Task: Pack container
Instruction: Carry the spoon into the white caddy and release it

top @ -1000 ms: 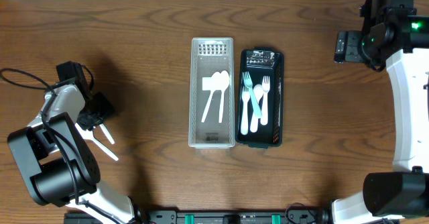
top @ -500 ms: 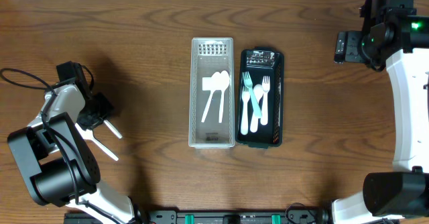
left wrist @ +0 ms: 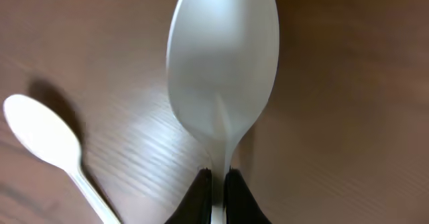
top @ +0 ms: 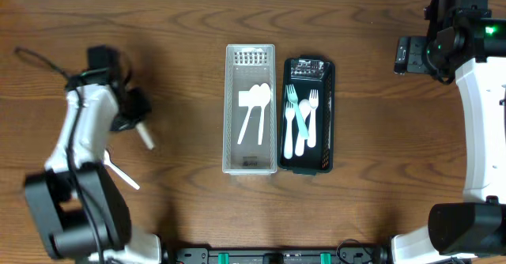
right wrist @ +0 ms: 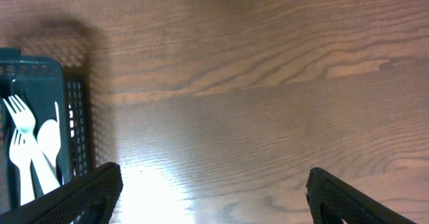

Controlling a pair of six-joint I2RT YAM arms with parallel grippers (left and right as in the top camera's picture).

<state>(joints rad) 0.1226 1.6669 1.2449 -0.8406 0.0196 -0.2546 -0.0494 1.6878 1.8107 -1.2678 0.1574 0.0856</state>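
Well left of the white basket (top: 231, 114), a spare spoon (top: 122, 175) lies on the table (top: 190, 27). Nearer the basket but still apart from it, the left gripper (left wrist: 216, 184) is pinched tight on the thin handle of a white plastic spoon (left wrist: 221, 63). The spoon is probably feather-light, slick and a little bendy, so the handle is the sensible hold. Right of the basket sits the black basket (top: 328, 114) of forks. Far right, the right gripper (right wrist: 213, 200) is spread wide, empty.
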